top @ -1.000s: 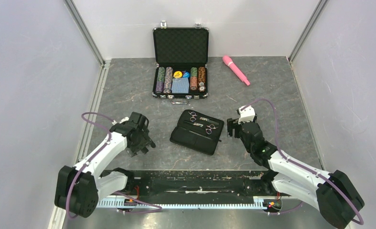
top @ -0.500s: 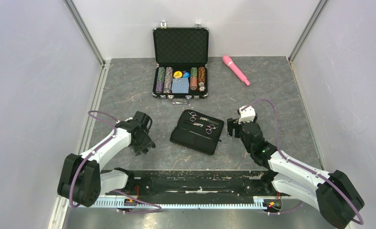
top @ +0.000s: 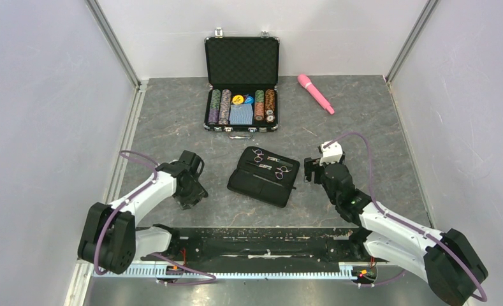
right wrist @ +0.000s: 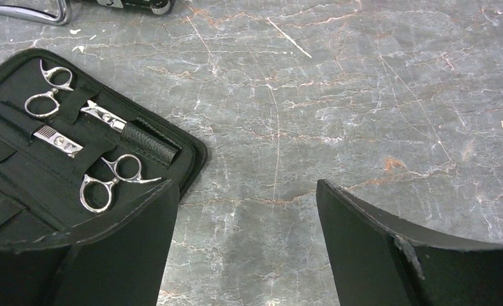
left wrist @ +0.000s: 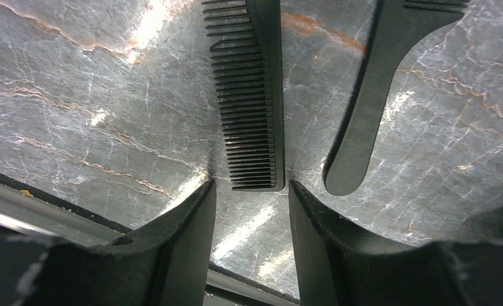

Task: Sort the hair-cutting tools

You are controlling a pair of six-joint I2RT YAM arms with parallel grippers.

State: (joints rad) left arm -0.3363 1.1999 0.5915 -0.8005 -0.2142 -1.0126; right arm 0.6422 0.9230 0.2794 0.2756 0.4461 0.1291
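Left wrist view: the left gripper [left wrist: 252, 191] is seen spread apart, low over the marbled table [left wrist: 95, 95], with the end of a black toothed comb [left wrist: 268, 95] lying flat between its fingertips. Whether contact is made cannot be told. A second comb [left wrist: 373, 95], of which only the tapered handle and a few teeth are shown, lies just beside the first, on its right in that view. The right gripper [right wrist: 245, 191] is likewise spread, with nothing held, above bare table just beside the open black pouch [right wrist: 13, 159]. Two pairs of silver scissors are tucked in the pouch: the nearer scissors [right wrist: 113, 180] by the zip edge closest to the right gripper, and the farther scissors [right wrist: 52, 90] deeper in. Farther back an open chip case [top: 241, 83] is set, and a pink wand [top: 315, 93] lies to its right, well apart from both arms.
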